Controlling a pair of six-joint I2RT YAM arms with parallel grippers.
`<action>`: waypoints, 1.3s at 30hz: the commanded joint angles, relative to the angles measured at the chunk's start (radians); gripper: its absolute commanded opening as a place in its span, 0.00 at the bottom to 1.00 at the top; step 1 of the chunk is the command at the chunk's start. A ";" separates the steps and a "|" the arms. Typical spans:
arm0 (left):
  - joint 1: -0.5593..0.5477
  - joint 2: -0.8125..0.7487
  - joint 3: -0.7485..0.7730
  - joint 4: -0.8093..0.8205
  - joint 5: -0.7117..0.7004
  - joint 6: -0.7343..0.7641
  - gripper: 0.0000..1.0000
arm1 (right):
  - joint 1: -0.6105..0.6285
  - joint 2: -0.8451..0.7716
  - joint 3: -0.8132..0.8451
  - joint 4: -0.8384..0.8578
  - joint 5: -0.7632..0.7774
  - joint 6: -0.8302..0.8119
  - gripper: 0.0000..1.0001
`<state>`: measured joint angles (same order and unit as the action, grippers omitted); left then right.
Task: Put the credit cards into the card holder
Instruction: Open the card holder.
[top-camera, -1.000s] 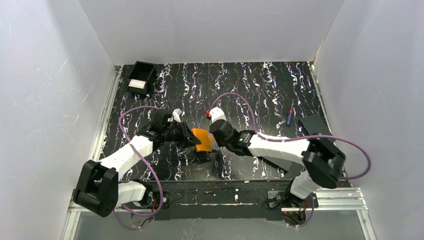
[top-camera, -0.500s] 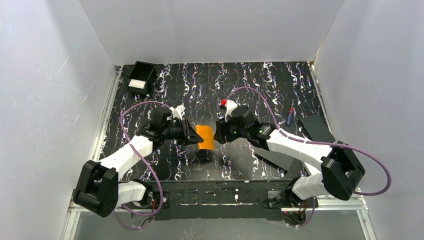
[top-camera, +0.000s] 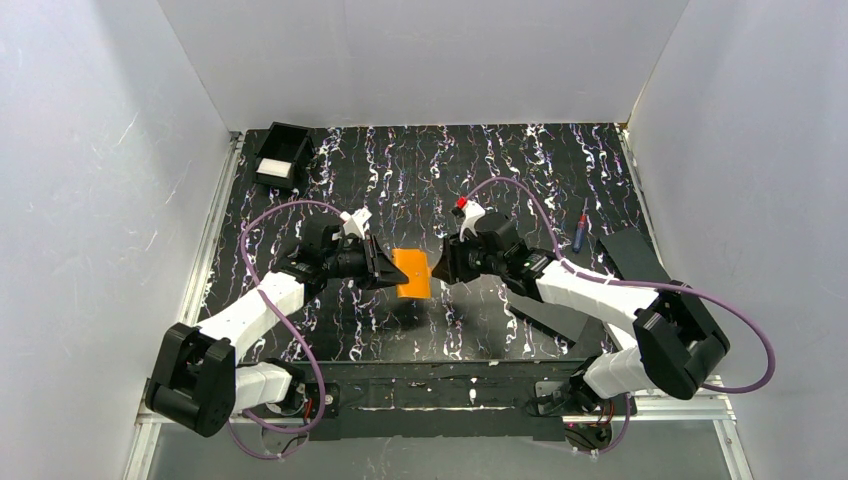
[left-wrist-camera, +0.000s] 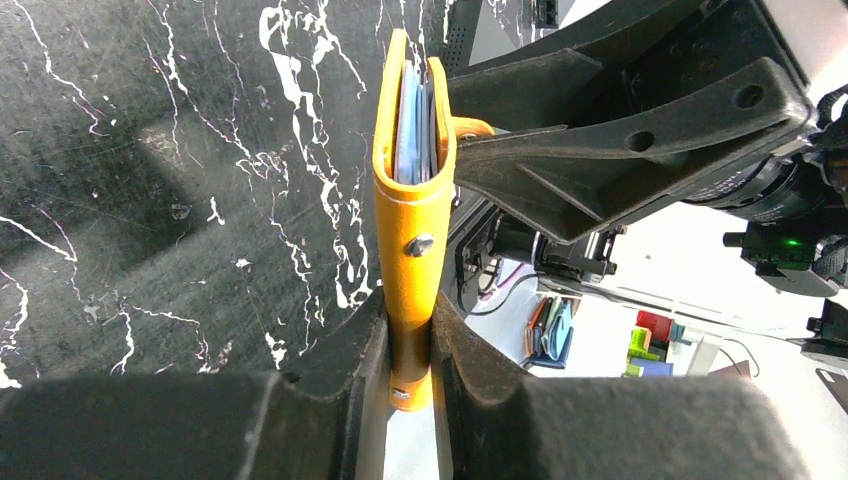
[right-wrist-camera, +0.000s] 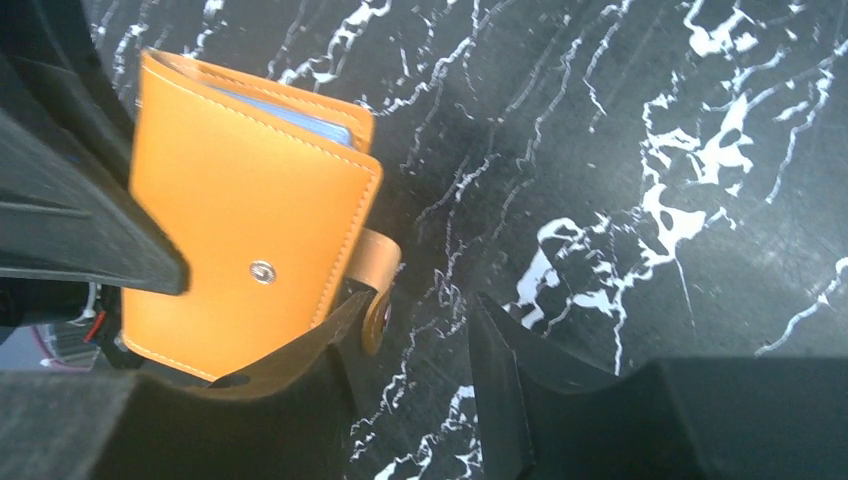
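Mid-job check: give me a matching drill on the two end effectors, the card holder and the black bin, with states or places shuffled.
1. left end effector
2. right end effector
3. card holder
4. black bin

A. far left corner of the table
B. open, beside the snap tab
C. orange, folded, pale sleeves inside
D. shut on the card holder

Pairs: 1-D, 2-B, 3-C, 4-A

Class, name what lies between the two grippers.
The orange card holder, clamped by the left gripper; the right gripper stands open at its snap tab. The top external view shows it.
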<state>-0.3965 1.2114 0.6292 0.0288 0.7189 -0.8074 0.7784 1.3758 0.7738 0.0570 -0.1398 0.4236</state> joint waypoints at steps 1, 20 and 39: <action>0.003 -0.026 -0.002 0.023 0.054 0.012 0.00 | -0.001 0.009 0.001 0.127 -0.063 0.023 0.48; -0.013 0.242 0.015 -0.133 -0.084 0.050 0.52 | -0.011 -0.076 0.013 -0.055 -0.088 -0.056 0.01; -0.213 0.210 0.146 -0.116 -0.243 0.039 0.49 | -0.035 -0.109 -0.042 -0.191 0.070 -0.064 0.01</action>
<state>-0.5709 1.3758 0.7094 -0.0875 0.5213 -0.7677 0.7593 1.3083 0.7547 -0.0216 -0.2119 0.3847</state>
